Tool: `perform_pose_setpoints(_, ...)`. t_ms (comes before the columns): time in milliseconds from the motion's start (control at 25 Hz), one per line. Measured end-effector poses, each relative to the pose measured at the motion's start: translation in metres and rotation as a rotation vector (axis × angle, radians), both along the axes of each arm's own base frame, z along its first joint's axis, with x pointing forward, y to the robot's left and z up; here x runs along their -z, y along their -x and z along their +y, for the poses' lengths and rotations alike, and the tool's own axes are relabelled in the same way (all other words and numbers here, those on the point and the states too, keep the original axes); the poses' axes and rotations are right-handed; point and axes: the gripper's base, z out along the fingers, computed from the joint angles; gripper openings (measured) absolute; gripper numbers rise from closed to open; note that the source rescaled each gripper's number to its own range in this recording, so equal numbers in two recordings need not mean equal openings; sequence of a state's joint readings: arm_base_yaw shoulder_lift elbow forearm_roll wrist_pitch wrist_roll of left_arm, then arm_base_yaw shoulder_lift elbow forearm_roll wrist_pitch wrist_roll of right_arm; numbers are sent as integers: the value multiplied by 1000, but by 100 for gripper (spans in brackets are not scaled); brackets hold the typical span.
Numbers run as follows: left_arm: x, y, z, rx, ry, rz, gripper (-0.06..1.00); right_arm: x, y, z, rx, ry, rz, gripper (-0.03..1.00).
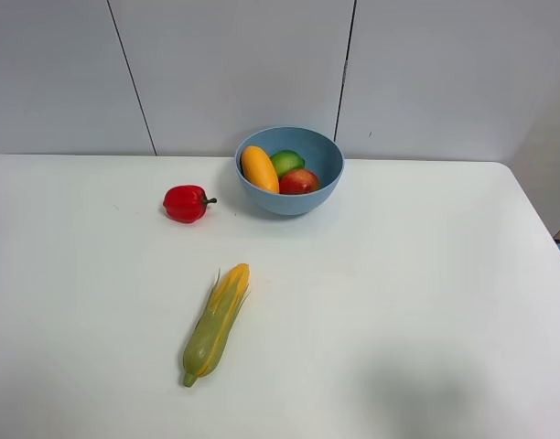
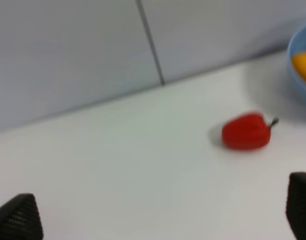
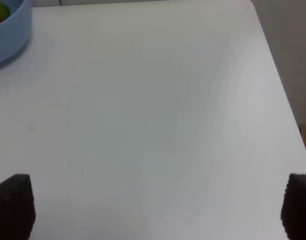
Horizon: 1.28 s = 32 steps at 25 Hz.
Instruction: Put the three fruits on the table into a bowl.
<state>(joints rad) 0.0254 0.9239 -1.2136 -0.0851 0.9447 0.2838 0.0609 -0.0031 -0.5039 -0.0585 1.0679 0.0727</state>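
pale grey wall panels are standing behind the large plain white tabletop (image 1: 426, 274), where the round deep light-blue plastic bowl (image 1: 321, 187) is sitting near the back edge and holding the oval orange-yellow mango (image 1: 259, 168), the round glossy green lime (image 1: 286, 162) and the red pomegranate (image 1: 299, 181), all touching. a small red bell pepper with a dark stem (image 1: 186, 203) is lying just beside the bowl, and a long yellow-green corn cob (image 1: 216, 324) is resting well apart, nearer the front. the left gripper (image 2: 158, 212) and the right gripper (image 3: 155, 205) are hanging over bare table with fingertips spread wide and gripping nothing, though the left wrist view is blurry.
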Motion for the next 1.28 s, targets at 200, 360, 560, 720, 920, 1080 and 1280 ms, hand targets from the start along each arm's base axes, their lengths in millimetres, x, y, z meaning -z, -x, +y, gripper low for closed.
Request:
perform_pose_setpoints(200, 62, 93, -2, -43, 57, -36, 100, 0, 0, 0, 0, 0, 0, 99)
perform_pose_setpoints(360, 108, 136, -9, -40, 90, -100, 100, 0, 0, 0, 0, 0, 0, 99)
perform_pose_setpoints(560, 146, 153, -11, -109, 224, -56, 100, 0, 0, 0, 0, 0, 0, 99)
perform_pose_setpoints(720, 155, 153, -8, -148, 225, -18, 100, 0, 0, 0, 0, 0, 0, 99)
perform_pose_setpoints(920, 156, 158, -5, -203, 236, -49, 100, 0, 0, 0, 0, 0, 0, 99)
perform_pose_setpoints(1080, 156, 166, -5, -204, 239, -100, 100, 0, 0, 0, 0, 0, 0, 99)
perform_pose_setpoints(1280, 156, 168, -5, -186, 240, -108, 100, 0, 0, 0, 0, 0, 0, 99)
